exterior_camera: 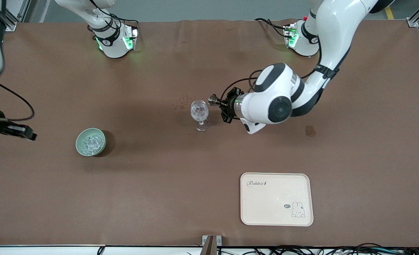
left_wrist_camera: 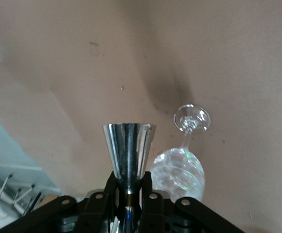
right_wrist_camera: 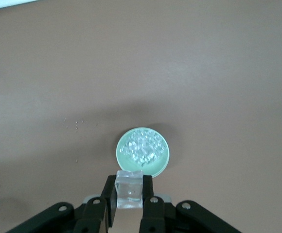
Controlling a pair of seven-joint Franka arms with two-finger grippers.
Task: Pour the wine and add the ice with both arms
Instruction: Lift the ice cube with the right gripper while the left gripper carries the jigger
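Front view: the left gripper (exterior_camera: 220, 105) holds one metal cup (exterior_camera: 213, 100) beside the one wine glass (exterior_camera: 199, 114); one green bowl (exterior_camera: 90, 142) holds heaped ice (exterior_camera: 90, 143). Left wrist view: fingers (left_wrist_camera: 113, 187) pinch the cup's stem. Right wrist view: the right gripper (right_wrist_camera: 128, 194) pinches one ice cube (right_wrist_camera: 129, 189) above the table beside the bowl.

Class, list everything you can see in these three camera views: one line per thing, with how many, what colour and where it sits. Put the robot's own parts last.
Stemmed glass: one, clear, table centre.
Bowl: one, pale green, toward the right arm's end.
Ice: heap, clear, in the bowl.
Ice cube: one, clear, in the right end effector.
Jigger: one, silver, in the left end effector, beside the glass.
Tray: one, cream, nearer the front camera than the glass.
Left end effector: black, beside the glass.
Right end effector: black, above the table near the bowl.
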